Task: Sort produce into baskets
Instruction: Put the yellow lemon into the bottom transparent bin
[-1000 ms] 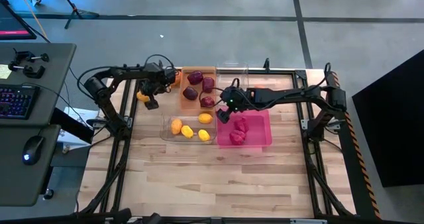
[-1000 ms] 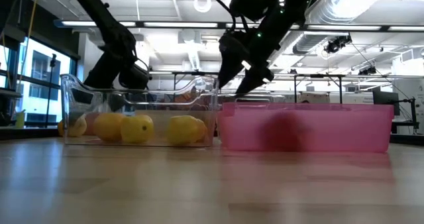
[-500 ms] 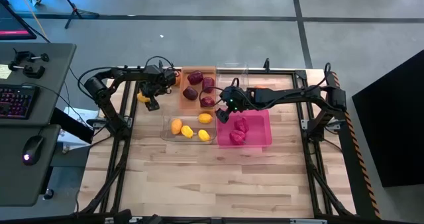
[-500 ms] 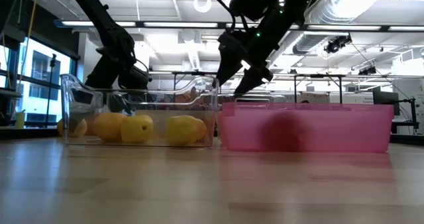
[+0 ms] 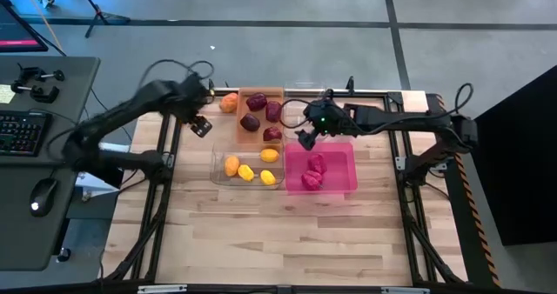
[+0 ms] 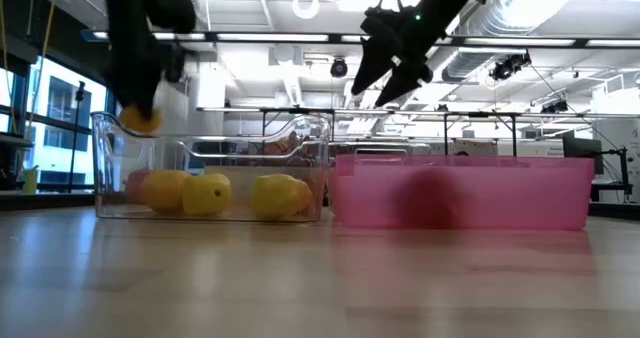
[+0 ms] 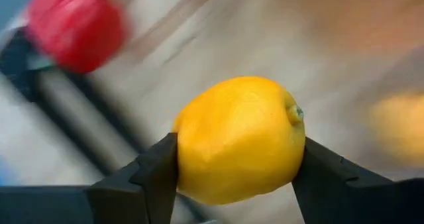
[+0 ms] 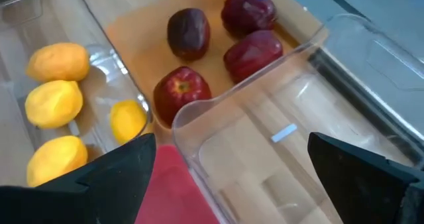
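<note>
Lemon (image 7: 240, 139) in left gripper (image 7: 235, 174)

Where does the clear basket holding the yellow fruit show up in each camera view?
High view: mid-table, the clear basket lies left of the pink one.
Low view: at left, its wall in front of the fruit.
Right wrist view: along one side.
Left wrist view: not identifiable; all around the left gripper and its lemon is blurred.
Shared landmark: the pink basket beside it.

Two dark jointed arms trail looping black cables, with broad matte-black fingers (image 7: 142, 184).
</note>
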Robot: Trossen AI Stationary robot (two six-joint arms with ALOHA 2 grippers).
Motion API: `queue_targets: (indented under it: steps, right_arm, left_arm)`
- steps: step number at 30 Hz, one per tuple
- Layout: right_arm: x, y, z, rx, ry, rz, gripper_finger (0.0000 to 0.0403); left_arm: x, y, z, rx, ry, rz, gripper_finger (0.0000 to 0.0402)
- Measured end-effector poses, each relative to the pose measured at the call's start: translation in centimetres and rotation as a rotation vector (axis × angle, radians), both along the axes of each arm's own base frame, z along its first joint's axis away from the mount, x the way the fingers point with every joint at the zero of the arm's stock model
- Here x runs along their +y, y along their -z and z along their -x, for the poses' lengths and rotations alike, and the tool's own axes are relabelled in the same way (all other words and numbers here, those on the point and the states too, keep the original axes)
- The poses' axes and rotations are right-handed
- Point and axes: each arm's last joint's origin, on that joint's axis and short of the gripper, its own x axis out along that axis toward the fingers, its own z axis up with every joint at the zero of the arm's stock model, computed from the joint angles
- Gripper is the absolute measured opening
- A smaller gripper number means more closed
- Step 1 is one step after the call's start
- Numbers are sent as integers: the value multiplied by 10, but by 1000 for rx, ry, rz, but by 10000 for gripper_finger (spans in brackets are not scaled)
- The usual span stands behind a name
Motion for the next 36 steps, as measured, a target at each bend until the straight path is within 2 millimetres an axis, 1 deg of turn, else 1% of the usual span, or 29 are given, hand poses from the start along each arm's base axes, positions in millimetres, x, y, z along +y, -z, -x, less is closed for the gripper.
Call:
queue_targets:
  steps: [3, 6, 9, 13, 17, 19, 21, 25, 30, 33, 36]
  right_arm:
    - [-3, -2, 3, -3, 25, 6, 385]
    - [-4, -2, 4, 4, 45, 9, 385]
    - [-4, -1, 4, 17, 37, 14, 385]
    - [-4, -1, 4, 31, 15, 34, 385]
    - [-3, -4, 6, 38, -28, 54, 385]
    - [-2, -11, 10, 16, -36, 58, 385]
    - [-1, -18, 15, -2, -34, 62, 385]
    - [2, -28, 27, -5, -29, 57, 385]
    - [4, -30, 38, 28, 17, 40, 385]
    - [5, -32, 40, 28, 17, 39, 385]
    - [6, -33, 41, 27, 12, 41, 385]
  left_arm:
    - [-29, -27, 5, -291, -46, -22, 223]
    - [-55, -41, 5, -440, -41, -19, 224]
    - [-74, -44, -6, -523, 0, 19, 224]
    - [-90, -32, -42, -609, 114, 10, 225]
    - [-95, -24, -80, -705, 177, -69, 226]
    - [-94, -22, -94, -750, 190, -74, 226]
    - [-93, -19, -102, -771, 211, -54, 227]
    - [-94, -11, -109, -731, 304, -43, 227]
    - [-92, -7, -112, -707, 302, -57, 234]
    - [-91, -7, -111, -700, 288, -75, 263]
    - [-91, -7, -111, -705, 276, -56, 305]
